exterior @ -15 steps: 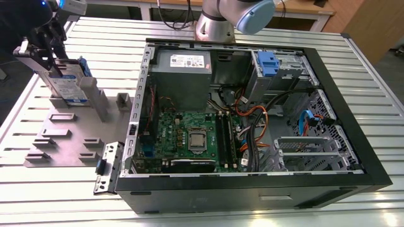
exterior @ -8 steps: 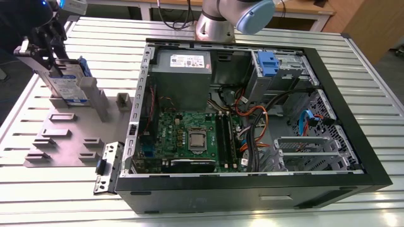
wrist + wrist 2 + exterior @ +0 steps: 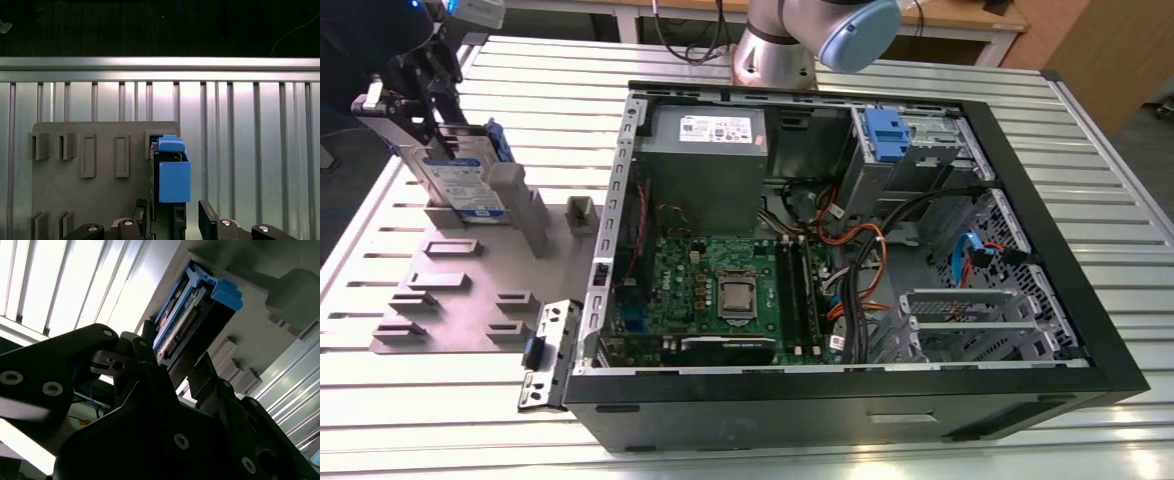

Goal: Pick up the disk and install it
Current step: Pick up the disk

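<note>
Upper left of the exterior view: gripper [image 3: 430, 115] part open astride the top of the disk [image 3: 460, 185], not clamped on it, disk standing on edge in a slot of the grey fixture plate [image 3: 467, 290] on the slatted desk [image 3: 427, 400]; open computer case [image 3: 854, 400] just beside the plate, centre to right.

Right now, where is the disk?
At the exterior view's left, the disk stands on edge in the grey fixture plate, outside the computer case.
</note>
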Controlling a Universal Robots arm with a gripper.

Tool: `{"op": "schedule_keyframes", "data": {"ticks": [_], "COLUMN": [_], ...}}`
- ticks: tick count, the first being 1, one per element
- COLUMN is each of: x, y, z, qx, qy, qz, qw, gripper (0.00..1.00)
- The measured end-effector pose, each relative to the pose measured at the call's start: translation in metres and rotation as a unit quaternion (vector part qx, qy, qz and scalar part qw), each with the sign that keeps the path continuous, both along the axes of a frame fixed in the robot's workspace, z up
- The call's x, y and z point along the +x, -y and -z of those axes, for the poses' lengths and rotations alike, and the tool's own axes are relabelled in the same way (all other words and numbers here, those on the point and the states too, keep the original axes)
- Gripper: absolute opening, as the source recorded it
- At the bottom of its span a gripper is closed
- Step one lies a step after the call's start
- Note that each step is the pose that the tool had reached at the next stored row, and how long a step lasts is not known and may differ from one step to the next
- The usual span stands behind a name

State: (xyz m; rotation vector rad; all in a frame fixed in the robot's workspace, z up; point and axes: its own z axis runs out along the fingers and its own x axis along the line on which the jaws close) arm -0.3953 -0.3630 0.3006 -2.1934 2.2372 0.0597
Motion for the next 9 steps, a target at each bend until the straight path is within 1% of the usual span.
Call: {"op": "schedule_keyframes", "data": {"ticks": [2, 9], "x": [0.0000, 0.0009], "y": [0.0000, 0.0000], "z": [-0.0010, -0.0011], "qx": [0.0001, 0.0000], "qy": [0.0002, 0.0001], "qz": [0.000, 0.000], "qw": [1.00000, 1.00000], "gripper": [0.53, 0.53]}}
